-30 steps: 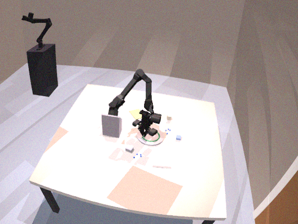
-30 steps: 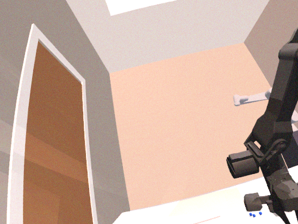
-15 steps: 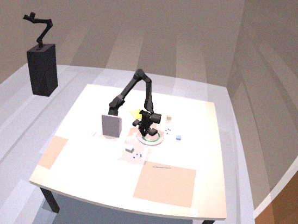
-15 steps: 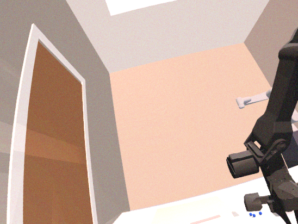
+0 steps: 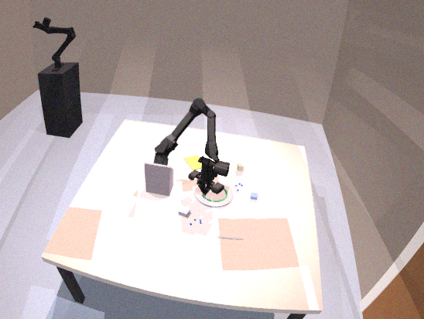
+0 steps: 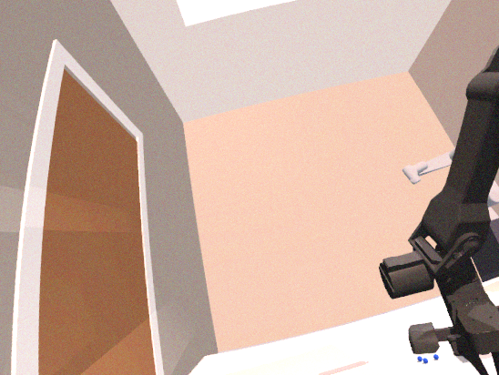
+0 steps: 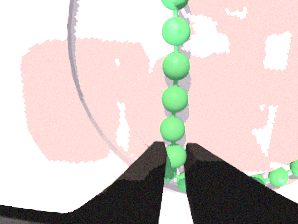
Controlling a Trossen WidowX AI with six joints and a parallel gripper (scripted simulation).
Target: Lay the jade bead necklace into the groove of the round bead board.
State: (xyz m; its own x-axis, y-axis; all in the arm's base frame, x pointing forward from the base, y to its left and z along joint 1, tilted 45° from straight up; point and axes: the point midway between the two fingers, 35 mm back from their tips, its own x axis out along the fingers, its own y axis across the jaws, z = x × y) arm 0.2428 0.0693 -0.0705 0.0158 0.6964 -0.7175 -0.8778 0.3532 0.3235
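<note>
The jade bead necklace (image 5: 215, 201) (image 7: 175, 99) lies on the round white bead board (image 5: 230, 197) (image 7: 72, 45). In the wrist view one run of green beads goes nearly straight up from the fingers, and another curves off to the lower right. My gripper (image 5: 205, 192) (image 7: 173, 152) points down at the left part of the board, its fingertips shut on a bead of the necklace. The lowest beads behind the fingers are partly hidden, and I cannot tell how they sit in the groove. In the exterior view the fingertips are cut off at the lower right.
A grey upright panel (image 5: 159, 179) stands left of the board. A pale block (image 5: 184, 211) and small blue beads (image 5: 195, 220) lie in front. A blue cube (image 5: 254, 196) and a tan cube (image 5: 240, 167) are to the right. A yellow sheet (image 5: 192, 162) lies behind, a thin rod (image 5: 230, 238) nearer the front.
</note>
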